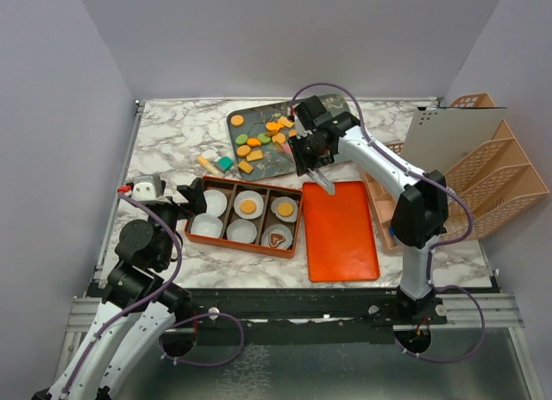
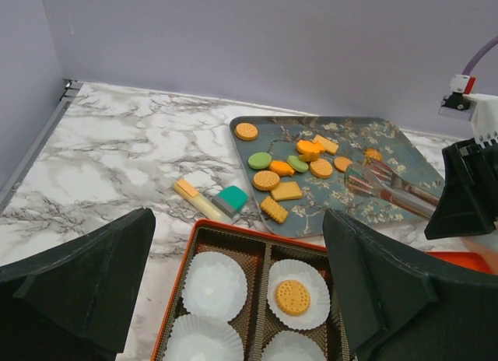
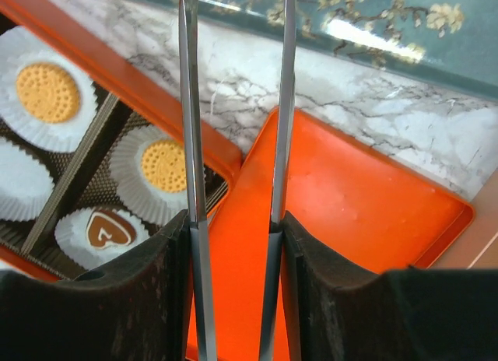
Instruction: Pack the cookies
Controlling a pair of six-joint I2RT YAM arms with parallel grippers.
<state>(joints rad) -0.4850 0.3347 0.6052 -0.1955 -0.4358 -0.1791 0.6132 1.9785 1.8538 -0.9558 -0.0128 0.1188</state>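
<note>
My right gripper is clamped on metal tongs over the orange lid; left gripper is wide open by the cookie box.

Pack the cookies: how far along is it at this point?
Done: three of six paper cups in the orange box are filled: two round cookies and a heart cookie. In hand: the right gripper grips metal tongs near the box's right end, no cookie visible in them; the left gripper hangs open. Left: three empty cups, with loose cookies on the teal tray.
</note>
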